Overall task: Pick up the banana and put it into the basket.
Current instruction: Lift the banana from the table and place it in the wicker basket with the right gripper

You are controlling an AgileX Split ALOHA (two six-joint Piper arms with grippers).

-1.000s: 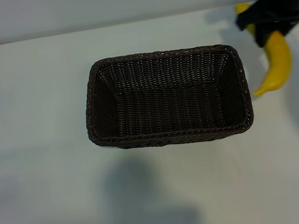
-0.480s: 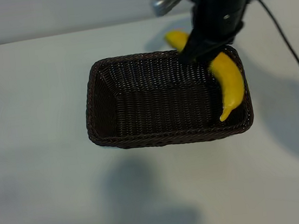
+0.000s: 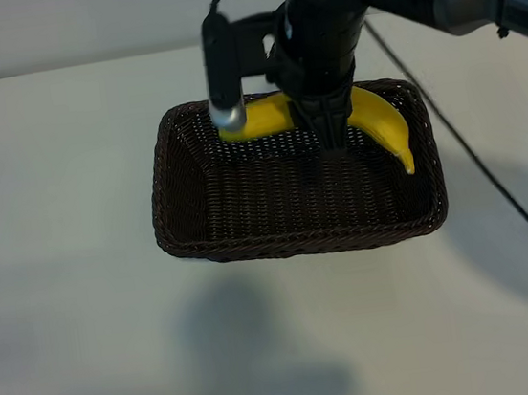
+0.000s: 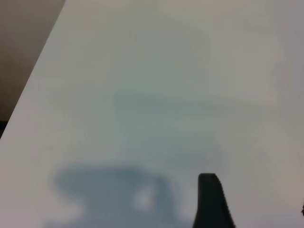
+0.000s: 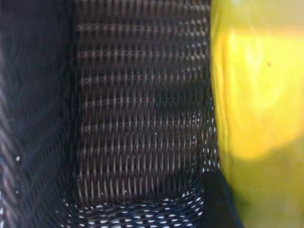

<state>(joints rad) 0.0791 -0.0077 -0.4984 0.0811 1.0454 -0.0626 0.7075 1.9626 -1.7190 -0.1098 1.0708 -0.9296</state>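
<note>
Yellow banana [image 3: 380,118] sits clamped in my right claw [image 3: 332,136], gripped around its middle and hanging over the far part of the basket [image 3: 298,241]. It lies crosswise, roughly along the basket's far wall: one end pokes out on the left past my wrist camera housing, and the other curves down on the right, its pointed tip near the basket's right wall. I cannot tell whether it touches the weave. My right arm reaches in from the far right and points steeply down into the basket. From my right wrist, the banana [image 5: 256,95] fills one side of the view close up, with the dark brown wicker wall and floor of the basket [image 5: 137,104] right beside it.

My left claw [image 4: 213,204] is off by itself over bare white bench [image 4: 152,71], its jaws standing open and holding nothing; only one dark fingertip shows.
</note>
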